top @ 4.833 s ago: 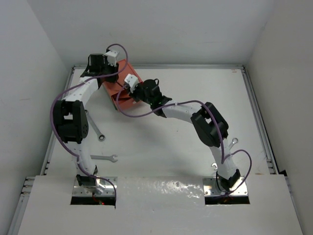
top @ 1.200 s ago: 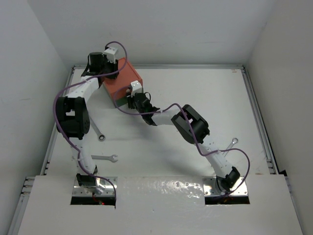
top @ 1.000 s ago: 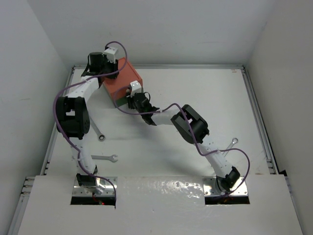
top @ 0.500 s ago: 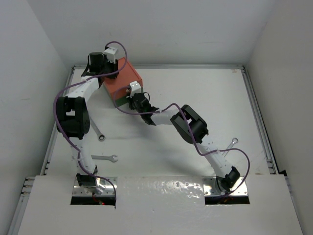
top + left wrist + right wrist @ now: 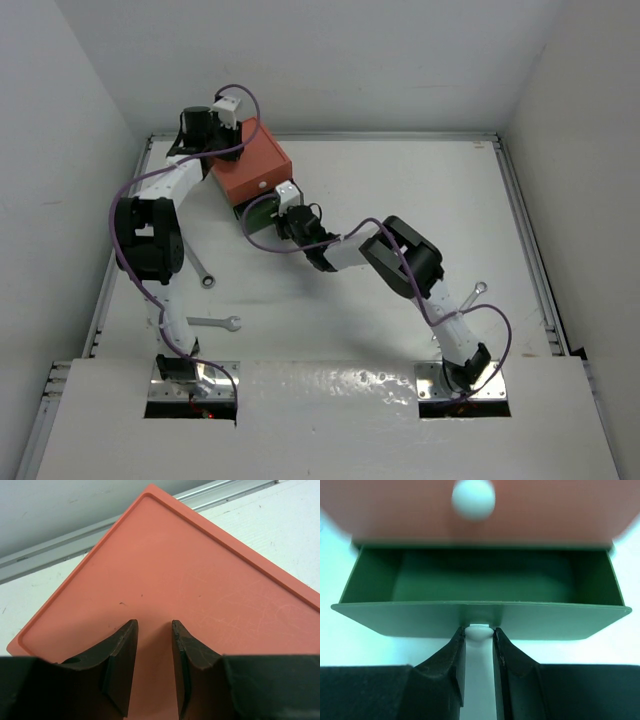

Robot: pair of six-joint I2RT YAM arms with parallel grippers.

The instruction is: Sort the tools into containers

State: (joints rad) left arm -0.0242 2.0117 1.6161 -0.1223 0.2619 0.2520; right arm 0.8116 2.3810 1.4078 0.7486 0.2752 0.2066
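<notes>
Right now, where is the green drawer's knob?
The knob is centre of the right wrist view, pinched in the right gripper, on the open green drawer.
</notes>
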